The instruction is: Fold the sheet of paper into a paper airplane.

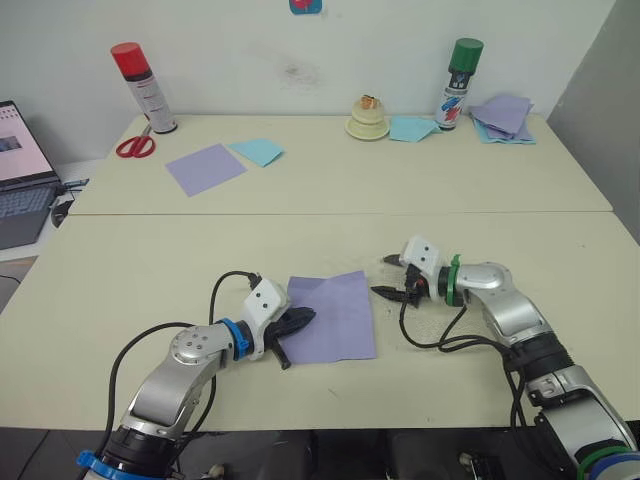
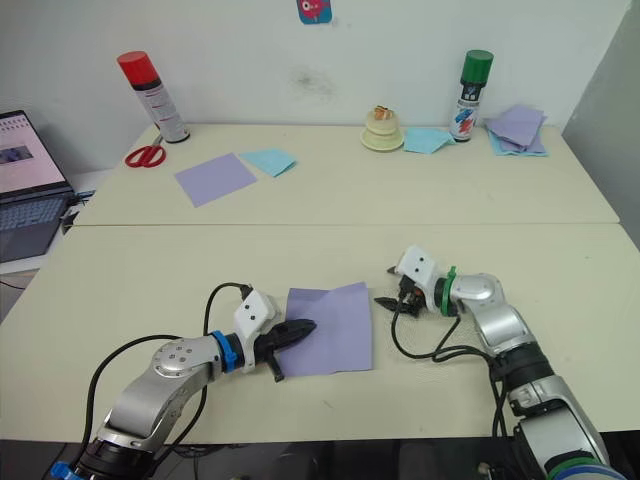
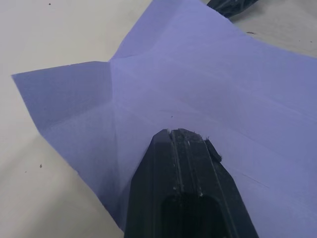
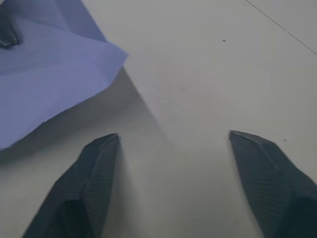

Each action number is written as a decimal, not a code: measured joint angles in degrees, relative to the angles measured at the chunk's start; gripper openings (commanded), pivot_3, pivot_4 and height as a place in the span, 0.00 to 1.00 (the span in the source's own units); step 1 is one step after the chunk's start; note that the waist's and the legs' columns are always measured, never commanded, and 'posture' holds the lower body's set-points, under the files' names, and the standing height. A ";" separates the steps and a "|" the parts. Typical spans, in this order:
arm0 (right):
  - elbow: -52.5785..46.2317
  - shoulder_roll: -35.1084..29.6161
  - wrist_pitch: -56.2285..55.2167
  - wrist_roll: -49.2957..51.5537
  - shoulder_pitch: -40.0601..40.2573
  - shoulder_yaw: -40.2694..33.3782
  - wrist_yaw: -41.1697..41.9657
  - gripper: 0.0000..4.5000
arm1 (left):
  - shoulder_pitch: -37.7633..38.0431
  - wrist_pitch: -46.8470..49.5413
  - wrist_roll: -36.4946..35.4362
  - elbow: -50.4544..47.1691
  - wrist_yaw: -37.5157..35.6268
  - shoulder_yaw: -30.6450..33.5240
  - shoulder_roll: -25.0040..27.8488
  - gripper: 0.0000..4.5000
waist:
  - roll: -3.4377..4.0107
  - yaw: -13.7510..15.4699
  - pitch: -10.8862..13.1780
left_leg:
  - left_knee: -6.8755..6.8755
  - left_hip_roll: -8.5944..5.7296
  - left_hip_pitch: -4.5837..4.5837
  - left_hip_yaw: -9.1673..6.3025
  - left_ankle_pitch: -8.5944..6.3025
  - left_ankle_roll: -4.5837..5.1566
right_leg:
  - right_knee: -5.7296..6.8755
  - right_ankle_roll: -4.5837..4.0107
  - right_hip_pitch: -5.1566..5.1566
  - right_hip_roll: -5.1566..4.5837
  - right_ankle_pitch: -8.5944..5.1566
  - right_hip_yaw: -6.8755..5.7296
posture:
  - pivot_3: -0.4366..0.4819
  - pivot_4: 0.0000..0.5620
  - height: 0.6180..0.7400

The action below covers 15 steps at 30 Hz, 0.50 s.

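Paper [image 1: 335, 318] lies nearly flat on the near table [image 1: 150, 270], between the two grippers, creased but not yet folded into any wedge. The left gripper [image 1: 300, 320] rests on its left edge, fingers pressed together over the sheet; in the left wrist view they sit on the lavender surface with creases fanning out ahead of them. Whether they pinch the edge or merely press it down, I cannot tell. The left forearm lies low along the table, angled in toward the sheet, its cable looping behind.

The right gripper [image 1: 392, 277] hovers just beside the paper's far right corner, fingers spread wide and apart from the sheet; the right wrist view shows that corner lifted slightly off the table. The right forearm reaches in low from the right, wrist turned toward the paper.

Risks, as I judge them: the thin sheet could slide or buckle if the left fingers push sideways without the right side held down. The spread right fingers might also nudge the raised corner away instead of catching it, or crumple it across the existing creases, spoiling the fold lines.
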 measured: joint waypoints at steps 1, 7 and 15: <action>-0.78 -0.08 0.21 0.14 0.42 0.29 1.46 0.47 | -0.03 -0.27 0.04 0.18 -0.22 0.04 0.00 0.00 | 0.00 0.00 0.00 | 0.00 0.00 0.00 -0.01 0.00 0.00 | 0.00 0.00 0.00 0.00 0.00 -0.01 | 0.48 0.27 1.00; -9.12 0.01 6.18 4.51 5.91 1.84 8.18 0.00 | -0.04 -1.30 0.34 0.90 -0.53 0.14 -0.12 0.00 | 0.01 0.04 -0.05 | 0.00 0.00 0.02 -0.05 0.00 0.00 | 0.01 0.00 0.04 0.00 0.00 -0.02 | 0.48 0.27 1.00; -15.90 6.64 16.52 11.39 6.85 0.14 4.95 0.00 | 0.01 -1.65 0.59 1.08 -0.96 0.34 0.62 0.00 | 0.00 -0.04 -0.09 | -0.01 0.01 0.05 -0.08 0.00 0.00 | 0.03 -0.02 0.03 0.02 0.01 -0.02 | 0.48 0.27 1.00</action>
